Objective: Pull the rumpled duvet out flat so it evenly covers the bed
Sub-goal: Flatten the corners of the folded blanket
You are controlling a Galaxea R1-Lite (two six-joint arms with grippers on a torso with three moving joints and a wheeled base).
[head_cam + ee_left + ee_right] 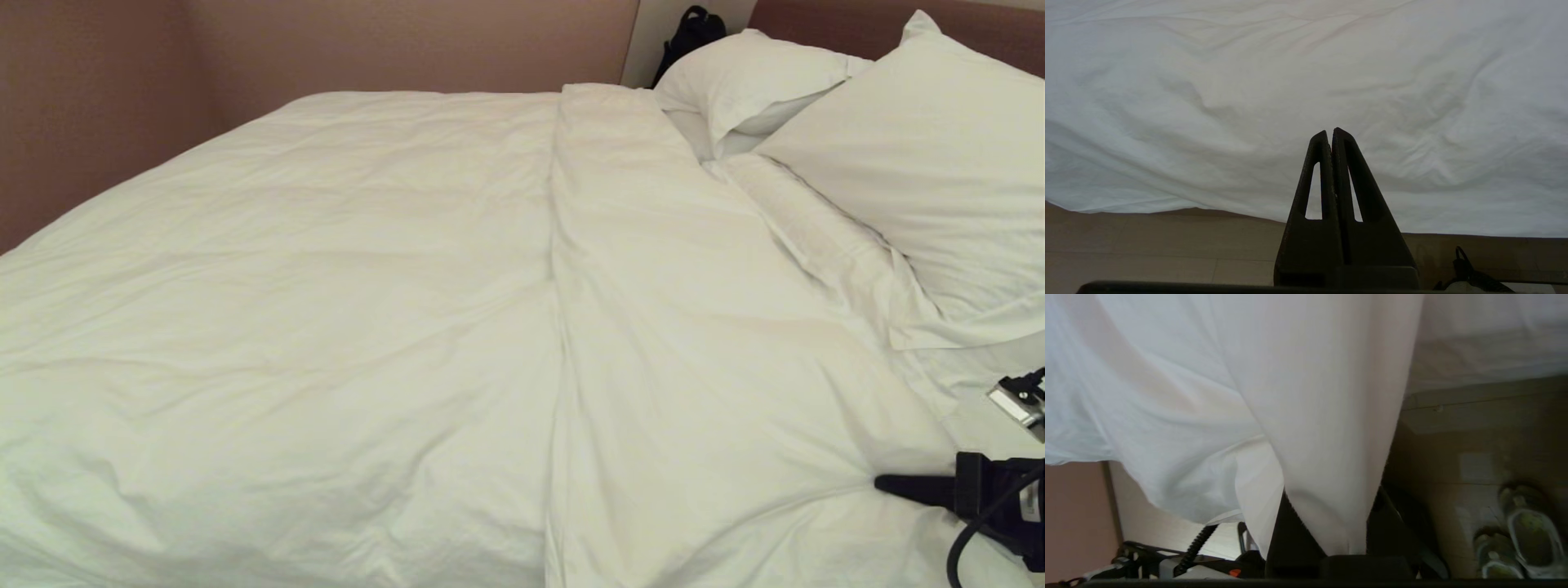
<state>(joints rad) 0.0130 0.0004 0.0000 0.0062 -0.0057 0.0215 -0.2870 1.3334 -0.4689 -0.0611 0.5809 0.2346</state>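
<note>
- Thick puffy white duvet (pixel 343 310) spreads across the wide low bed (pixel 992 412); long fold ridge runs 12-to-6 through the middle.
- My right gripper (pixel 886 484), at 4 o'clock, is clamped on duvet cloth; bulk lies toward 9.
- My left gripper (pixel 1331 132): fingers pressed together, empty, beside the duvet's hanging edge.
- Right arm judged nearer; pull outward.

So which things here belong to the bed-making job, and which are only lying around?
Job:
- duvet
- bed
- right gripper, shut on the duvet
- left gripper, shut, empty, by the bed's edge

Lying about:
- pillows
- black bag
- shoes on the floor
</note>
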